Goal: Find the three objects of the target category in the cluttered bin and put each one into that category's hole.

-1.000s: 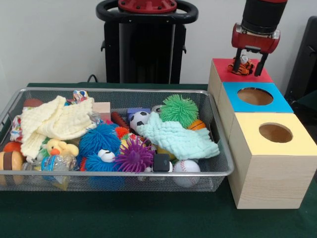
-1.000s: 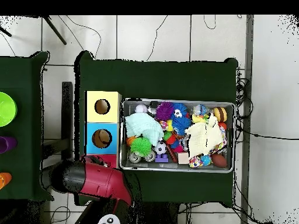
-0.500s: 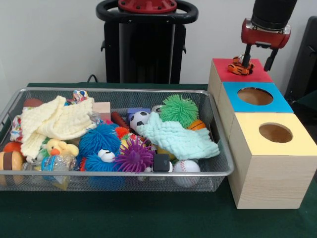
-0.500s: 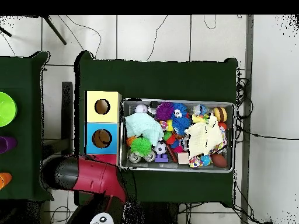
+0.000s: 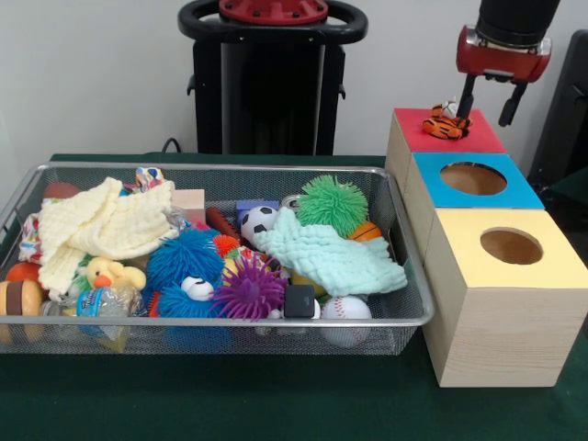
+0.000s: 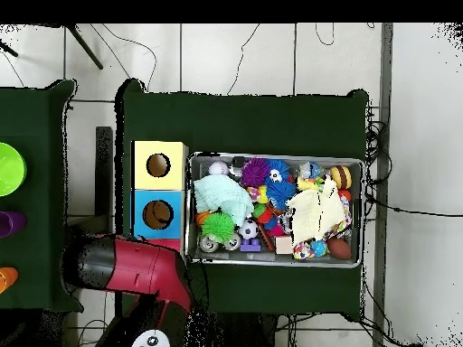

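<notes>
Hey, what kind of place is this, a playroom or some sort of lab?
Most likely a robotics lab set up for a sorting test. A wire bin of jumbled toys sits beside three colour-topped wooden boxes with holes, and a red robot claw hangs open above a small tiger toy.

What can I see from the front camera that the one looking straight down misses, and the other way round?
Only the front view shows the small orange striped toy lying on the red box, with the open gripper above it. Only the overhead view shows a green bowl on a second table to the side; there the arm covers the red box. Both show the toy-filled wire bin, the blue box and the yellow box.
</notes>
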You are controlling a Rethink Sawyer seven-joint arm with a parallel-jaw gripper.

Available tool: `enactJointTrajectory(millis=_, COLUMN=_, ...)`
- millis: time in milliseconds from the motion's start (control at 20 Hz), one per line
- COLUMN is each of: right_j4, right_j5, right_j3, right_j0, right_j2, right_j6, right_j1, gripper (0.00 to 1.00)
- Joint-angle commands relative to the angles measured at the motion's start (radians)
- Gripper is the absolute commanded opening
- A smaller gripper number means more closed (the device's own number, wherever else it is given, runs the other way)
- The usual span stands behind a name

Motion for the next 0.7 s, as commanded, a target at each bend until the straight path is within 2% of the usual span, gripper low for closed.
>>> enactJointTrajectory(millis=50, right_j4=-0.009, right_j5=0.122, right_j3=-0.054, right_j0=-0.007, right_j2=-0.005, right_j6=0.286, right_j1=-0.015, gripper=1.0)
enactJointTrajectory(millis=400, right_j4=-0.03, right_j5=0.192, right_j3=-0.054, right_j0=0.012, right_j2=-0.027, right_j6=0.276, right_j1=-0.044, gripper=1.0)
enactJointTrajectory(millis=700, right_j4=-0.036, right_j5=0.197, right_j3=-0.03, right_j0=-0.012, right_j2=-0.03, right_j6=0.229, right_j1=-0.067, gripper=1.0)
